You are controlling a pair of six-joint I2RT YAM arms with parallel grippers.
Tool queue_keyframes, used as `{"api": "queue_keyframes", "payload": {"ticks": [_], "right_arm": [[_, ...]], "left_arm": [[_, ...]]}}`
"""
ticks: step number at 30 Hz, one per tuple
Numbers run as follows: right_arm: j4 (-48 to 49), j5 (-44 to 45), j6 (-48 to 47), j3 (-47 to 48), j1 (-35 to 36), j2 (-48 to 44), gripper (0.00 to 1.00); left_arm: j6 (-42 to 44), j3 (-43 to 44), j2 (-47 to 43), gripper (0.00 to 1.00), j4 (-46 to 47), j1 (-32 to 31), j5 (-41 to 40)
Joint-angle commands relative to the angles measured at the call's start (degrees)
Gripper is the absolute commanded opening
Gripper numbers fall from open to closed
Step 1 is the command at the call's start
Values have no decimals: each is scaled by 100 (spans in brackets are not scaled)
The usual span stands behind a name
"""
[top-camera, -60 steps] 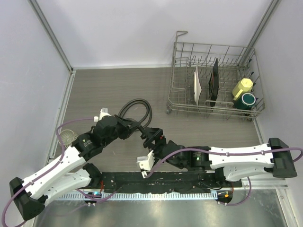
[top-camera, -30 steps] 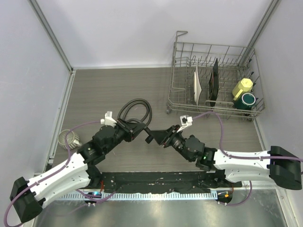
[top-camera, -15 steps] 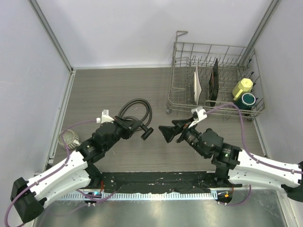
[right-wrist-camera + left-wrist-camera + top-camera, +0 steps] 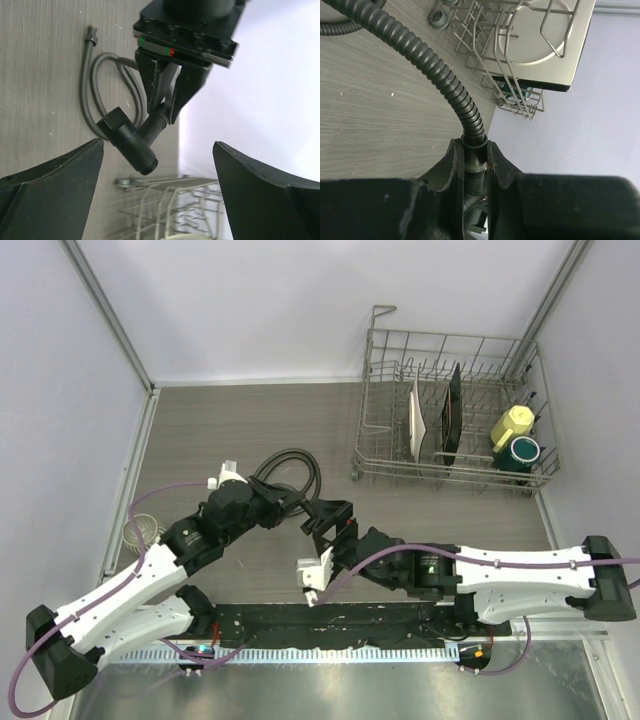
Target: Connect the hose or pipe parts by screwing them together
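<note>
a: starting with the left gripper [image 4: 474, 150]: pinched narrow on the end connector [image 4: 474, 167] of the corrugated black hose [image 4: 432, 62], lifted off the wooden table [image 4: 370, 125]. same as a second ago?

b: same grip, yes. from the right wrist view, carrying the t-shaped nozzle fitting [image 4: 131, 142] on the tip of that connector, angled down and to the left. the hose's remaining length looped flat on the table behind.

a: and the right gripper [image 4: 322, 518]?

b: closed on the fitting a second ago, then let go and pulled away toward the dish rack [image 4: 400, 471]. now swung back in with the wrist turned round. jaws spread as wide as possible, one on each side of the fitting, touching neither it nor the hose.

a: reading that as a reset between turns?

b: most likely: twist, release, unwind the wrist, return for another bite. impossible to judge thread depth from here, so no calling the joint finished.

a: next, then?

b: probably closing on the fitting again and turning further. worth keeping its axis in line with the connector, to avoid cross-threading or dragging the hose end out of the left grip.
</note>
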Motion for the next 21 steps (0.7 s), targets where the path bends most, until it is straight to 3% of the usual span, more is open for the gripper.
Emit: {"api": "queue_keyframes", "payload": {"ticks": [1,8,11,12,13,15,17,18,20,21], "right_arm": [[468,171,-1841,87,59,258,96],[933,260,-2097,-1,68,900,90],[1768,548,-1528,7,-54,1129,75],[1857,637,-751,60,-107,1199,43],[1944,733,-361,147,-186,1217,33],[2252,989,814,105,-248,1087,20],[2942,1033,1591,-307,-344,893,13],[3113,1016,2647,-474,-397,762,9],[3193,972,3873,-774,-696,480,4],[3167,963,5089,-905,-792,409,3]], "left_arm": [[-112,354,-13,0,-78,1,169],[-271,301,-144,0,-25,10,328],[-253,301,-258,0,1,1,319],[-253,275,-337,0,27,1,302],[-244,240,-390,0,167,1,275],[-183,38,-513,0,387,1,161],[-226,-129,-654,0,607,1,82],[-253,-182,-698,0,703,1,73],[-262,-340,-751,0,1098,1,73],[-253,-375,-769,0,1352,1,73]]}}
